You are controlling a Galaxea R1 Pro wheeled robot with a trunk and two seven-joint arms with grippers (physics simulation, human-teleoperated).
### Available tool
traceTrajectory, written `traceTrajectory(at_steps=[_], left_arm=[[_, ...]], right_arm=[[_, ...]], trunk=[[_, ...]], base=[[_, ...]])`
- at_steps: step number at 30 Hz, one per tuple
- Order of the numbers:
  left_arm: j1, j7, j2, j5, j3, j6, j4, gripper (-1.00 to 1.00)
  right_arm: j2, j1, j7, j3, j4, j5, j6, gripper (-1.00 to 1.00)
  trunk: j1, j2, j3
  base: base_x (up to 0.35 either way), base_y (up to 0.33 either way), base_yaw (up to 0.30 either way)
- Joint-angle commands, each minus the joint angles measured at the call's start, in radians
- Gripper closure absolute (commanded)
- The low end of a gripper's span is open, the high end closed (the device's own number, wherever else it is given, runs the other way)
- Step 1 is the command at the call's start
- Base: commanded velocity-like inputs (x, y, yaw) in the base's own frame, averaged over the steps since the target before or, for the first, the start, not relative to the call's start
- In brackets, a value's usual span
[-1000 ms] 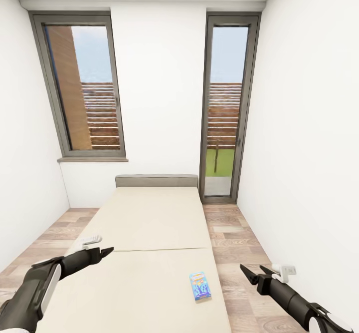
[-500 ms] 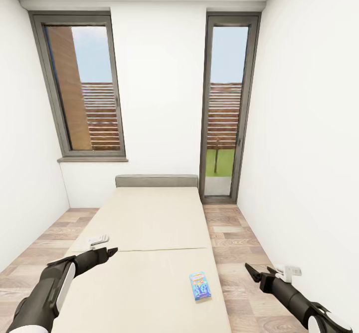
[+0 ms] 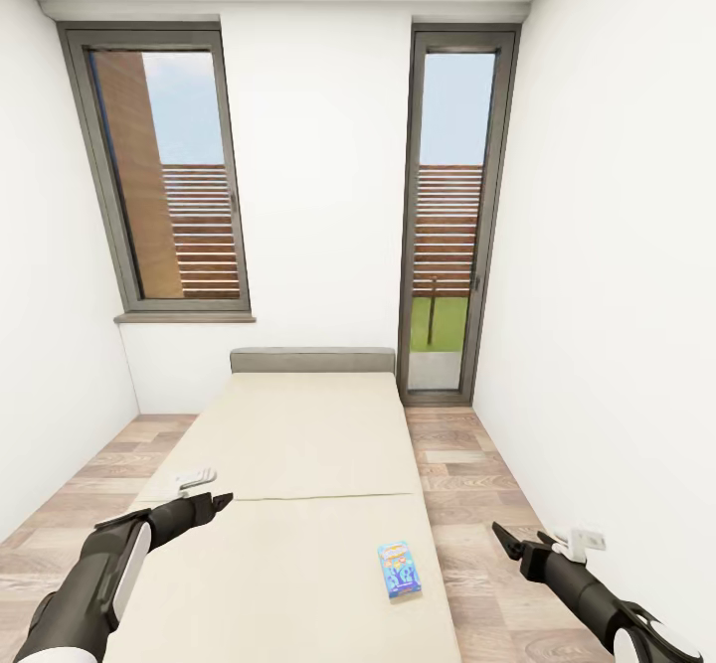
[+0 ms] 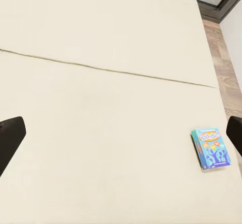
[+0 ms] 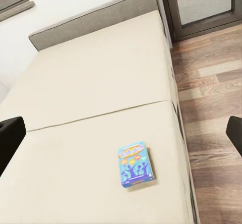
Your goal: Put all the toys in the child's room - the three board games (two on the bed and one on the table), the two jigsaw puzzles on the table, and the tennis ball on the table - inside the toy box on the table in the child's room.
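At the foot of the bed in the child's room, we face a light blue board game lying flat on the near mattress section, close to its right edge. Our left claw hovers over the mattress's left side and our right claw over the wood floor, both spread wide and holding nothing. We judge the pickup is at hand; next, the right claw must swing in over the box and descend.
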Motion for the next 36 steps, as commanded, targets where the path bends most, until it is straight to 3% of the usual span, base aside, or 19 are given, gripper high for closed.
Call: traceTrajectory(at_steps=[1, 26, 36], left_arm=[[0.000, -0.005, 0.000, 0.000, 0.002, 0.006, -0.001, -1.00], [0.000, -0.004, 0.000, 0.000, 0.002, 0.007, -0.001, -1.00], [0.000, -0.003, 0.001, 0.000, 0.004, 0.007, -0.002, -1.00]], right_arm=[[0.000, 0.000, 0.002, -0.001, 0.000, -0.010, 0.009, -1.00], [0.003, 0.000, -0.055, 0.001, 0.000, -0.009, 0.009, -1.00], [0.003, 0.000, -0.057, 0.001, -0.001, -0.009, 0.011, -1.00]], trunk=[[0.000, -0.001, 0.000], [0.000, -0.001, 0.000], [0.000, -0.001, 0.000]], base=[[0.000, -0.015, 0.000], [0.000, -0.097, 0.000], [0.000, -0.031, 0.161]])
